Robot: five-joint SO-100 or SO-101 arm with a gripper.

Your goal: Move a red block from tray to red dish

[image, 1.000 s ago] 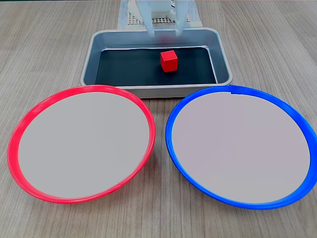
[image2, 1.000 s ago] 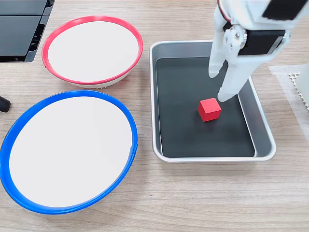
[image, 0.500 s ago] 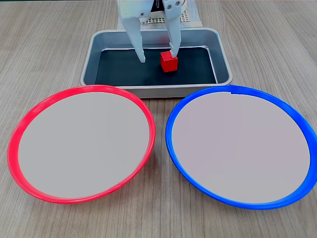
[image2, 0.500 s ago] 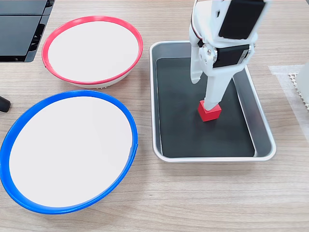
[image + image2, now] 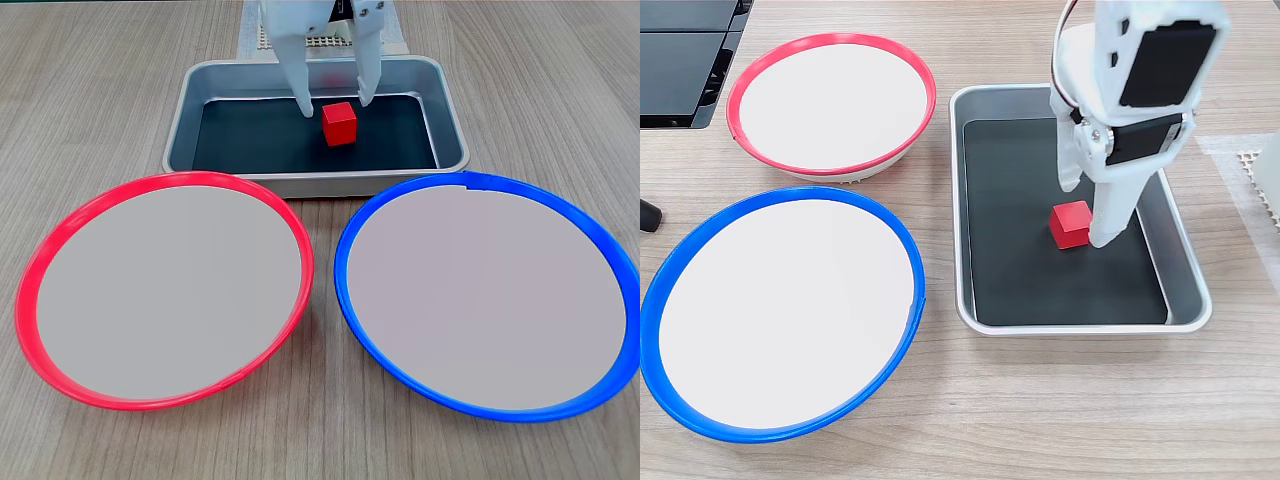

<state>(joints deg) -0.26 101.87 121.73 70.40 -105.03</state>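
The red block (image 5: 339,123) (image 5: 1070,224) lies on the dark bottom of the tray (image 5: 300,185) (image 5: 1080,326). My white gripper (image 5: 333,102) (image 5: 1086,210) is open and lowered into the tray. Its fingertips stand on either side of the block's far part, and I cannot tell whether they touch it. The red dish (image 5: 200,178) (image 5: 830,38) is empty. It sits at the front left in one fixed view and at the upper left in the other.
An empty blue-rimmed dish (image 5: 341,265) (image 5: 918,290) sits beside the red one. A white mesh mat (image 5: 320,40) (image 5: 1252,170) lies behind the tray under the arm. Black panels (image 5: 680,60) are at the table's upper left corner.
One second ago the gripper hung above the tray's far side. It came down with one finger over the block, then shifted sideways so its fingers flank the block. The block has barely moved.
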